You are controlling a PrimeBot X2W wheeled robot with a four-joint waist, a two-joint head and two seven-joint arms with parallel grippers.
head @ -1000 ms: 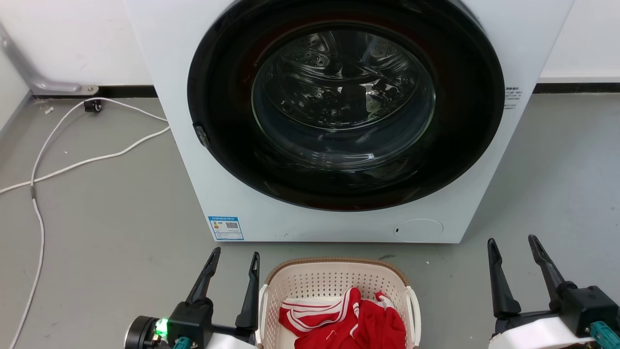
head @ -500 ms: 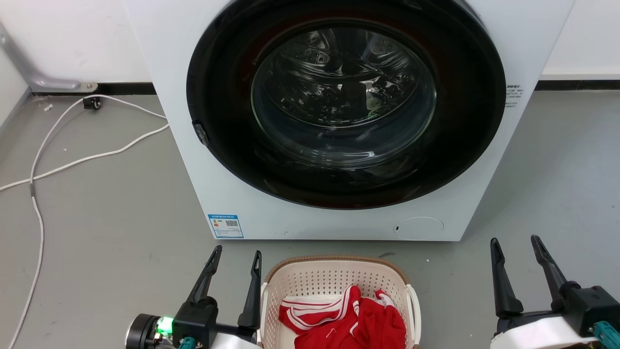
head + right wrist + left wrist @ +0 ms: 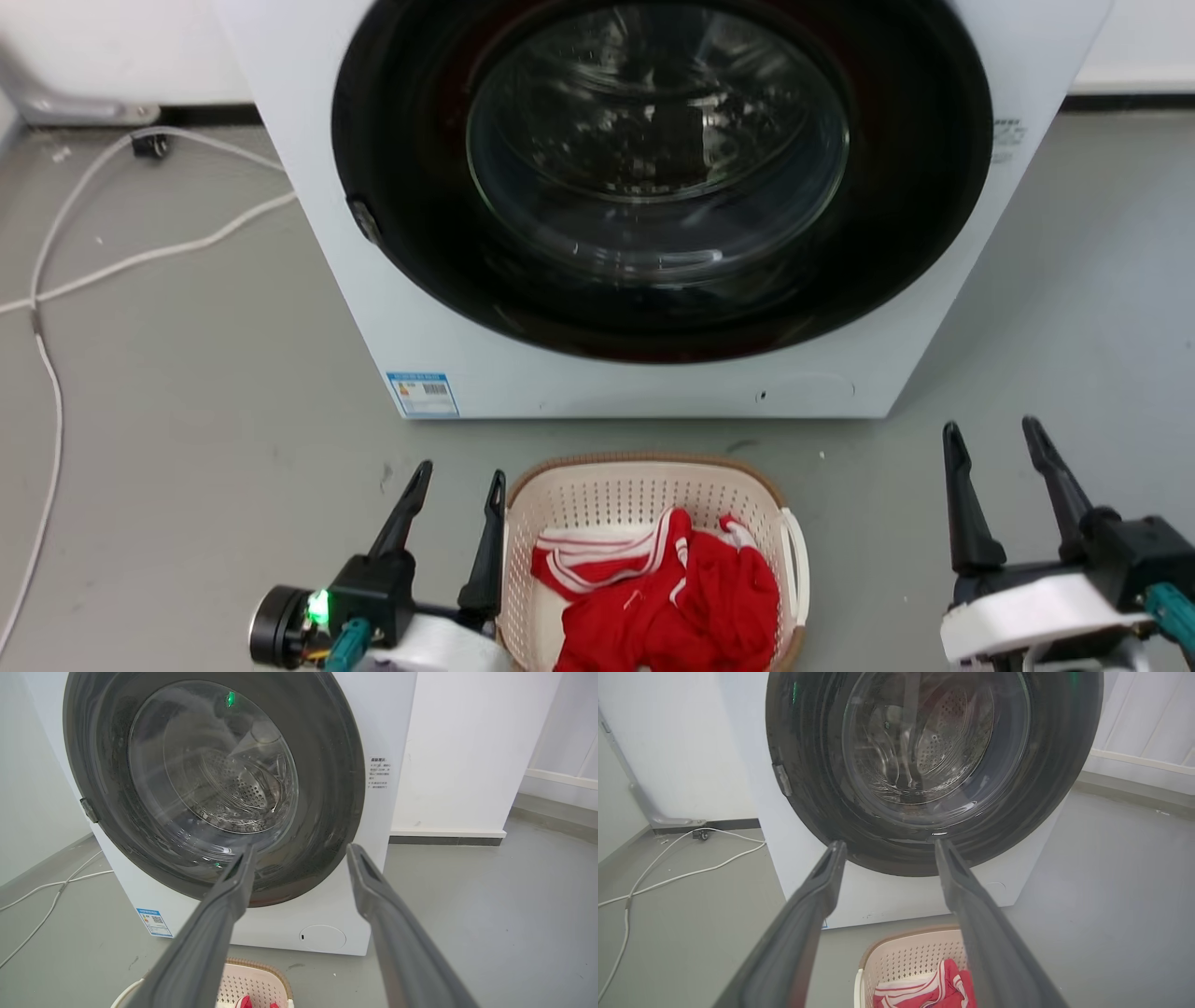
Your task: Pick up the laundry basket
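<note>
The laundry basket [image 3: 616, 490] stands on the grey floor just in front of the washer, cream-white and perforated with a brown rim, holding red and white clothes [image 3: 672, 597]. It also shows low in the left wrist view as the basket [image 3: 906, 956] and at the bottom of the right wrist view as the basket [image 3: 254, 980]. My left gripper [image 3: 459, 476] is open, its inner finger close beside the basket's left rim. My right gripper [image 3: 991, 439] is open well to the right of the basket, apart from it. Nothing lies between either pair of fingers.
The white washer [image 3: 448, 336] with its shut round dark glass door [image 3: 653, 159] stands right behind the basket. White cables [image 3: 112, 266] trail over the floor at the left. Bare grey floor [image 3: 1055, 308] lies to the right of the washer.
The head camera has tilted down, so washer and basket sit higher in the picture. Both grippers keep their places beside the basket and stay open.
</note>
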